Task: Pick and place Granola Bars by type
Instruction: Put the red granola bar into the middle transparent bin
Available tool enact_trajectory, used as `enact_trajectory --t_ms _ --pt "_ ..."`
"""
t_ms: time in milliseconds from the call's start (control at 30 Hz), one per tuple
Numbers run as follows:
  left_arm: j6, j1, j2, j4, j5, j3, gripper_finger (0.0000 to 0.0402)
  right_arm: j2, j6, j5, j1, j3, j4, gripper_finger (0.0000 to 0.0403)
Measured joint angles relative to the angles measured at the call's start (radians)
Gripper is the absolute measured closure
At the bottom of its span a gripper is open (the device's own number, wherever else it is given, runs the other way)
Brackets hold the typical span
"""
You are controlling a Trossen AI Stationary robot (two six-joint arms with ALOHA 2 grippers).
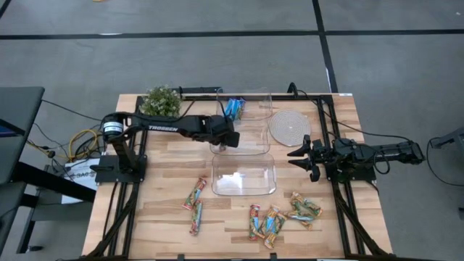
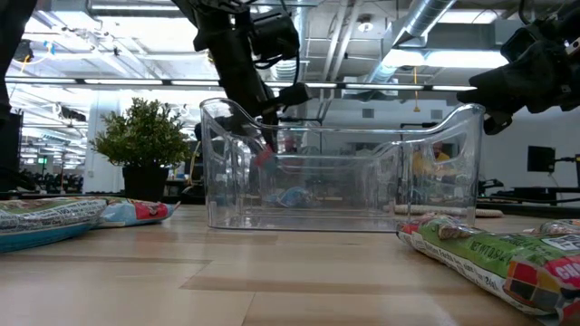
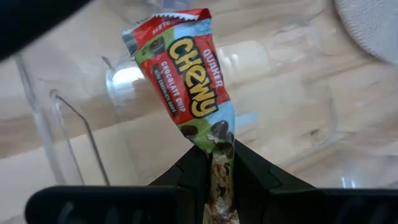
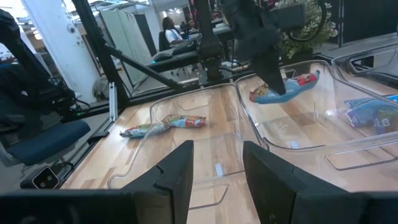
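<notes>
Left hand (image 1: 233,137) hangs over the middle clear tub (image 1: 243,134), clamped on the tail end of a red-green Chewy bar (image 3: 186,81), which dangles inside the tub's walls. Right hand (image 1: 296,153) waits at the table's (image 1: 145,217) right side, fingers parted, holding nothing. To do the drop well, judged: lower the bar clear of the rim, open only once it is well inside, lift straight up. Blue bars (image 1: 233,108) sit in the far tub; loose bars (image 1: 275,217) lie on the near table.
</notes>
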Motion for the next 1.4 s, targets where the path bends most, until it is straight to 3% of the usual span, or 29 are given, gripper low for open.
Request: enact_trajectory --t_ms 367,867,1400 --pt "-0.003 0.007 0.0 -0.001 0.019 0.0 0.0346 0.0 0.0 0.0 0.0 0.0 0.0 0.0269" --pt "-0.028 0.011 0.0 0.011 0.021 0.0 0.0283 0.0 0.0 0.0 0.0 0.0 0.0 0.027" --pt "0.104 -0.011 -0.061 0.215 -0.033 0.001 0.0284 0.0 0.0 0.0 0.0 0.0 0.0 0.0269"
